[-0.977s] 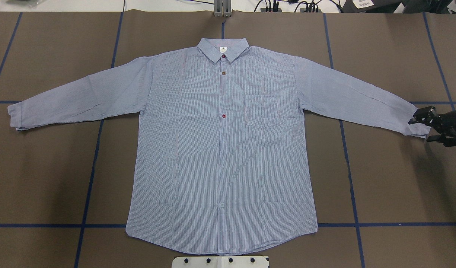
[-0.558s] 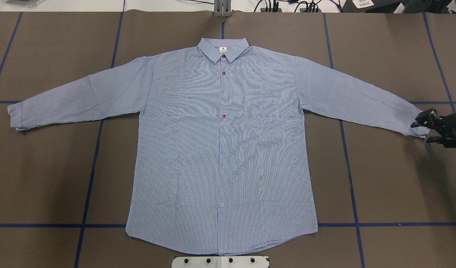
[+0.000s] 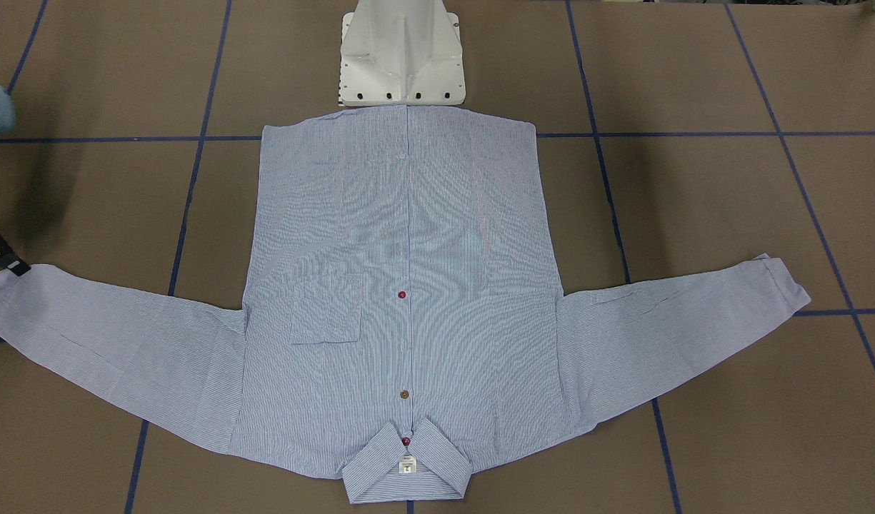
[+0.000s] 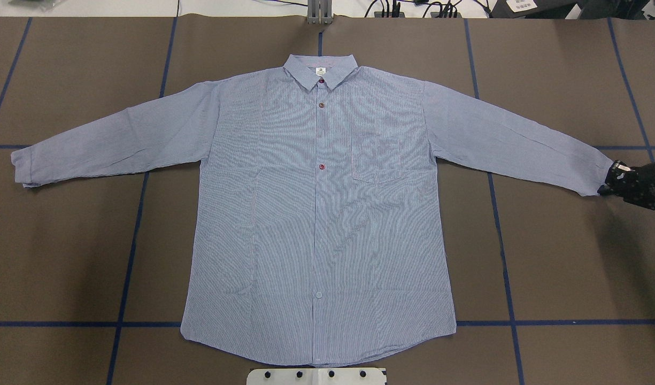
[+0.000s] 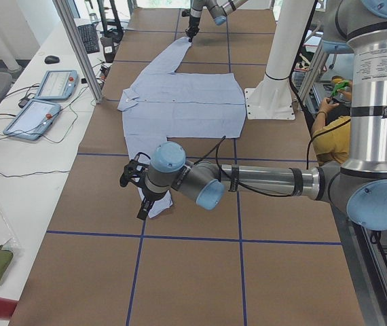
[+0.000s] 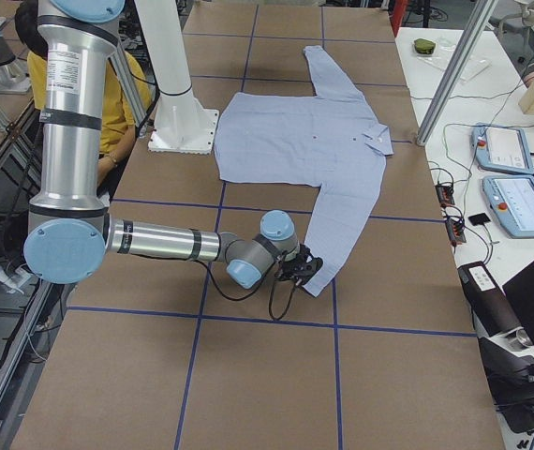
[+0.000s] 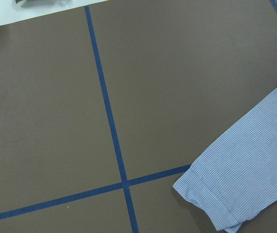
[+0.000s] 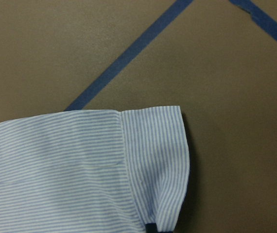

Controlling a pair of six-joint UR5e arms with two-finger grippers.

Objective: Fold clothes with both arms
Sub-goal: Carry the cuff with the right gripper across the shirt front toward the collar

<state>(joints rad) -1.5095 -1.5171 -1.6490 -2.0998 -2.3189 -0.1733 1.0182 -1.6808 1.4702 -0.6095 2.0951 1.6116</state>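
Lying flat on worktop point(image 4: 546, 256): shirt point(image 4: 316, 214), sleeves spread. Right end effector point(image 4: 611, 179) clamped on one cuff point(image 4: 594, 181); left end effector point(image 5: 142, 206) beside other cuff point(image 5: 159, 204), wide open.

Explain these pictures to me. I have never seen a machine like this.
This robot has two arms, each ending in a two-finger end effector. Two cameras look down from opposite sides, two look along the table from its ends, one rides each wrist. A striped button-up shirt lies flat, front up. The right end effector seems to pinch one cuff; the left end effector hovers by the other cuff, wide open.
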